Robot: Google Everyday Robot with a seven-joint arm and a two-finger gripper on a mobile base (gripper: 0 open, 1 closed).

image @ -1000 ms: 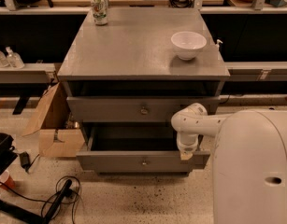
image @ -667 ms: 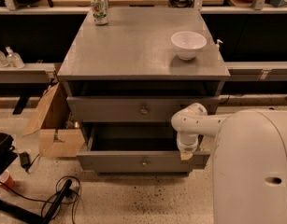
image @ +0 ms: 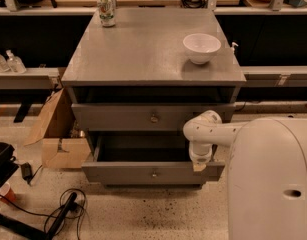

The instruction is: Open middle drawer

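Middle drawer (image: pixel 118 173) pulled well out below the front edge of counter (image: pixel 143 59); we see dark interior. Its front hides whatever lies beneath. Claw (image: pixel 198 166) points down at drawer's right end, at front rim; wrist covers most of it, so we cannot tell its state. Upper drawer (image: pixel 113 118) barely out. White bowl (image: pixel 201 47) near counter's right edge.

Glossy white, rounded everywhere.
There's the big smooth body shell (image: pixel 273 184) with one small dark oval slot on its side, a white arm (image: pixel 209 131) of bulging jointed segments, and the gripper (image: pixel 199 166), tan at its tip, just above the lowest drawer (image: pixel 143 174) at its right end.
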